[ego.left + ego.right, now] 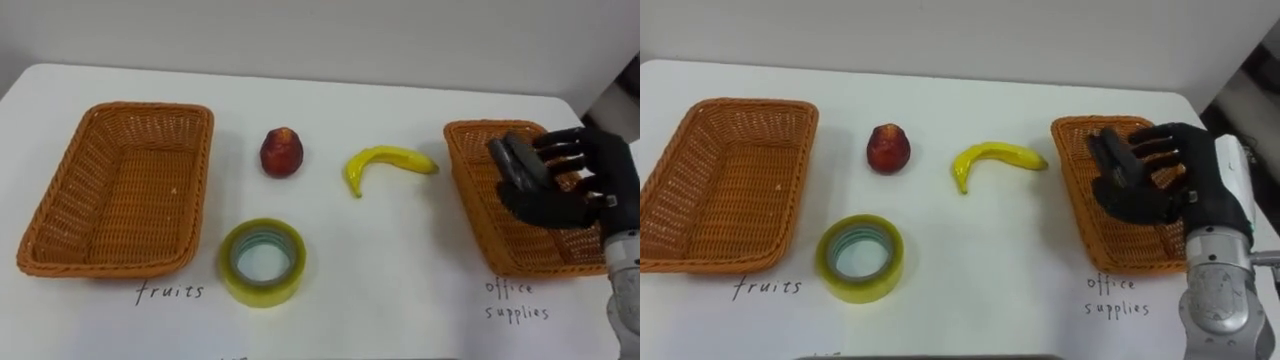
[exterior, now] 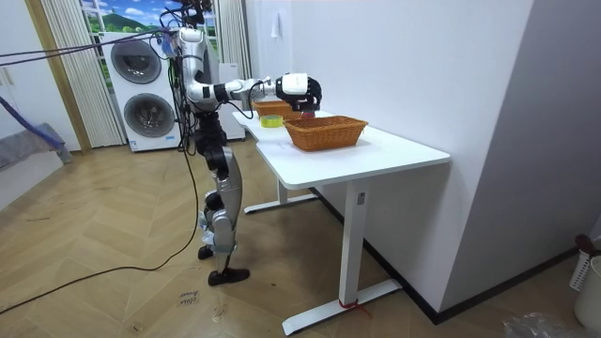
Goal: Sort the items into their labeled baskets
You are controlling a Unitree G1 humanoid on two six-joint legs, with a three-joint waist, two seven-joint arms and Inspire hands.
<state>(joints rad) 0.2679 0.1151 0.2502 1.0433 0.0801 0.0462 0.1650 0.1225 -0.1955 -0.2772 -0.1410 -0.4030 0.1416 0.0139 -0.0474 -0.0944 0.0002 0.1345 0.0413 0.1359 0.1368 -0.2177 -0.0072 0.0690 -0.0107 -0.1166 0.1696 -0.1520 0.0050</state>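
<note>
Two wicker baskets stand on the white table: the one labelled fruits (image 1: 120, 185) at the left is empty, the one labelled office supplies (image 1: 500, 215) is at the right. My right hand (image 1: 560, 185) hovers over the office basket, fingers curled round a dark grey block-like object (image 1: 512, 160). Between the baskets lie a red peach-like fruit (image 1: 282, 152), a yellow banana (image 1: 385, 165) and a roll of yellowish clear tape (image 1: 262, 262). In the room view I stand at the table's long front side, right hand (image 2: 300, 89) held out above the near basket (image 2: 324, 131).
The table top goes on below the handwritten labels. A wall rises behind the table's far edge. In the room view, washing machines (image 2: 141, 89) stand behind me and the wooden floor around the desk is open.
</note>
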